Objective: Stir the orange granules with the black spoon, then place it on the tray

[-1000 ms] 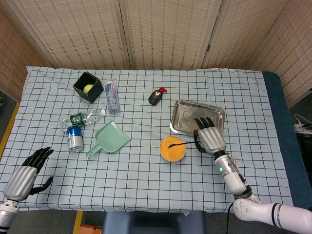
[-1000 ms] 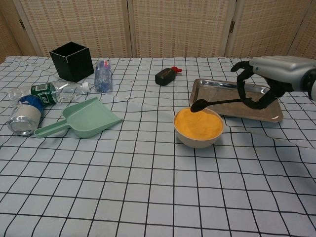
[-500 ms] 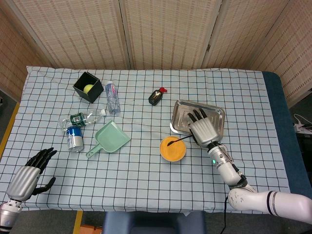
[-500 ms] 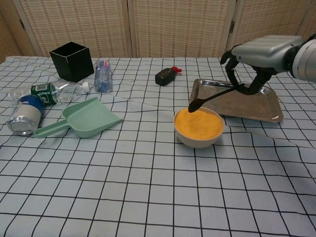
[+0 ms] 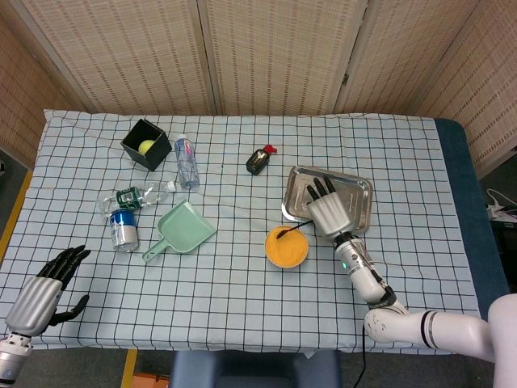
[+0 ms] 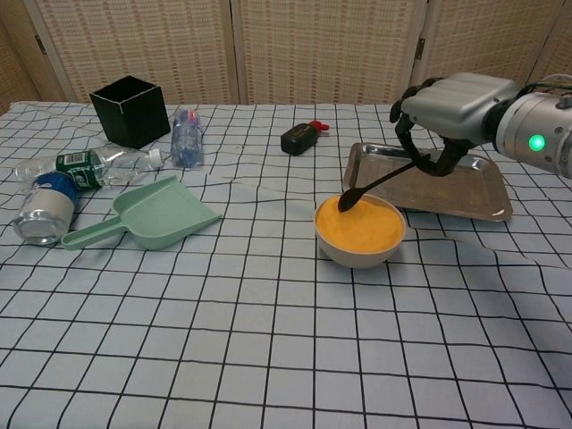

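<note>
A white bowl [image 6: 360, 253] full of orange granules [image 6: 359, 225] stands just in front of the metal tray [image 6: 478, 206], right of the table's centre. My right hand [image 6: 442, 112] hovers over the tray's left part and grips the handle of the black spoon [image 6: 375, 184]. The spoon slants down to the left, its tip touching the granules at the bowl's back left. The head view shows the same bowl [image 5: 287, 247], spoon [image 5: 292, 233], tray [image 5: 357, 194] and right hand [image 5: 327, 212]. My left hand [image 5: 42, 293] hangs open over the table's front left corner, holding nothing.
A green scoop [image 6: 147, 214], a lying can [image 6: 41, 213] and two lying bottles [image 6: 98, 164] [image 6: 185, 137] crowd the left side. A black box [image 6: 131, 110] stands at the back left. A small black bottle with a red cap [image 6: 301, 138] lies behind the bowl.
My right hand has moved left and back over the tray, steepening the spoon. The spoon's tip has dropped from above the bowl into the granules.
</note>
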Robot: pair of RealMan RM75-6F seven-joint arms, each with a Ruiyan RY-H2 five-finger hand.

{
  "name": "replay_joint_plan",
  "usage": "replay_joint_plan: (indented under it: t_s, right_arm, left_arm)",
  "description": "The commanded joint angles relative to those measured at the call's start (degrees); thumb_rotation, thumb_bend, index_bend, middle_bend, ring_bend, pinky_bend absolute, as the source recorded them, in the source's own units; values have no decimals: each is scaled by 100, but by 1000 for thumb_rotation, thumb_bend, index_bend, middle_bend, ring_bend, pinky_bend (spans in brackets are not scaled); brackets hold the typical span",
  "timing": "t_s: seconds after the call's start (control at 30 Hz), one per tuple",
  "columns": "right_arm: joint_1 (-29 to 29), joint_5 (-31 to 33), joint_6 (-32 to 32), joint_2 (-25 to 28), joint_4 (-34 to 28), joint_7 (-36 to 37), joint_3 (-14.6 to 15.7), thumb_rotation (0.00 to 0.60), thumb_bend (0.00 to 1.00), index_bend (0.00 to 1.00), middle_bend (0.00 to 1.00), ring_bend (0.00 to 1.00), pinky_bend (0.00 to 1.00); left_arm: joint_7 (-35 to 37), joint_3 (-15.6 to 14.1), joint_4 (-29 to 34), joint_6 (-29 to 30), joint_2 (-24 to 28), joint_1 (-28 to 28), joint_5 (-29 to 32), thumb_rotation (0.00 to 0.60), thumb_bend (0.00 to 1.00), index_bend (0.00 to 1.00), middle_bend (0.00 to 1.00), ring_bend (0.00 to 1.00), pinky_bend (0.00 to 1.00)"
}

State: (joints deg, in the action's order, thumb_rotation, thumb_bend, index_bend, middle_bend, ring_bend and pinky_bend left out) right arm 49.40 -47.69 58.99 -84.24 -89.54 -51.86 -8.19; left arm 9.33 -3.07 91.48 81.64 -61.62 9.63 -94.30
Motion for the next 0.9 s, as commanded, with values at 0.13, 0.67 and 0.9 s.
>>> replay_joint_plan:
  t_s: [0.13,0.67,0.9]
  right_arm:
    - [36,-49,-15,-97,124,55,87,600,916,989,145,0,0]
    - [65,296,-44,355,-669,-163,354,600,926,1000,146,0,0]
    - [21,380,43,553,-910,154,271,600,926,1000,146,0,0]
  left_arm:
    - [34,21,-19,-8,0,10,29,600,385,0,0,0,169]
    - [-22,22,-8,60,-8,-17,-2,600,386,0,0,0,169]
    - [-27,13,8,77,2,-28,-16,600,385,0,0,0,169]
